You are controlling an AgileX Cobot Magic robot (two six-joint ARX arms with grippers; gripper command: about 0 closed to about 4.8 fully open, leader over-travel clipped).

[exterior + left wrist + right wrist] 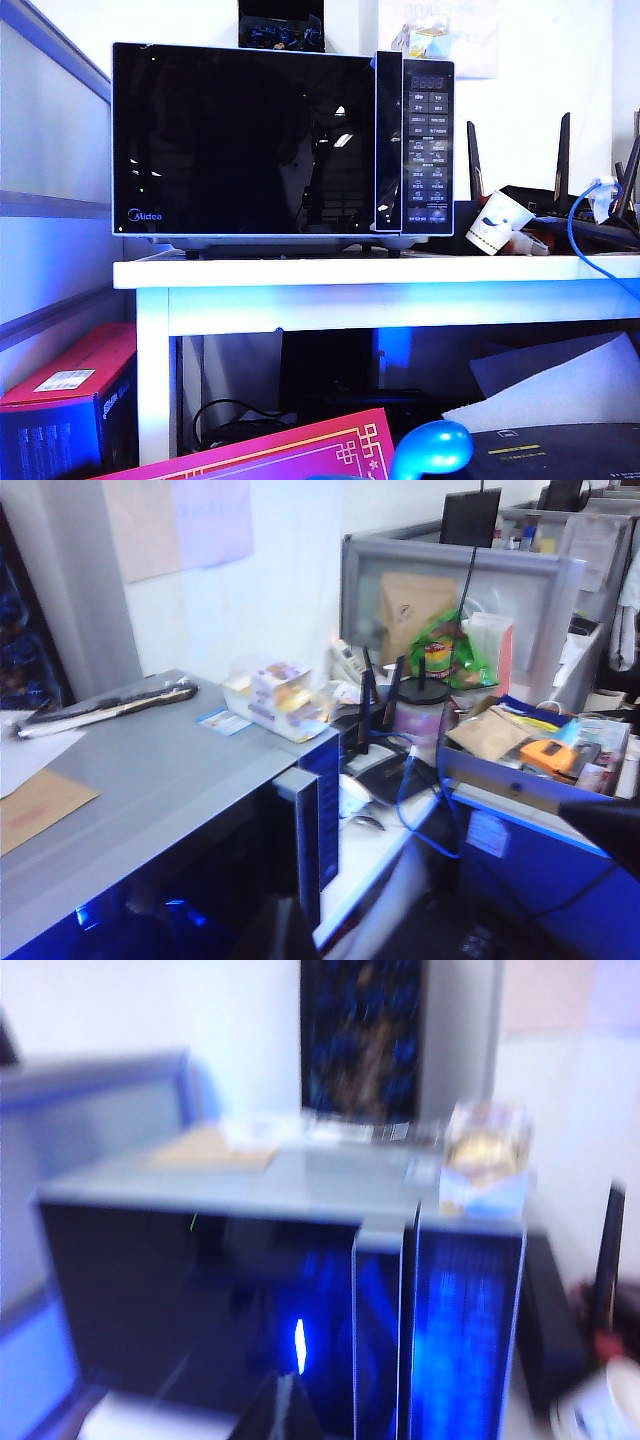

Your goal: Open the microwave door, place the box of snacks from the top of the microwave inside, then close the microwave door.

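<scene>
My right gripper [277, 1410], fingers pressed together, hangs in front of the shut microwave door [240, 140], the box of snacks [485, 1160] above and beyond it on top of the microwave [285, 145]. My left gripper [275, 935] shows only a dark tip by the door handle; it is shut, holding nothing.
</scene>
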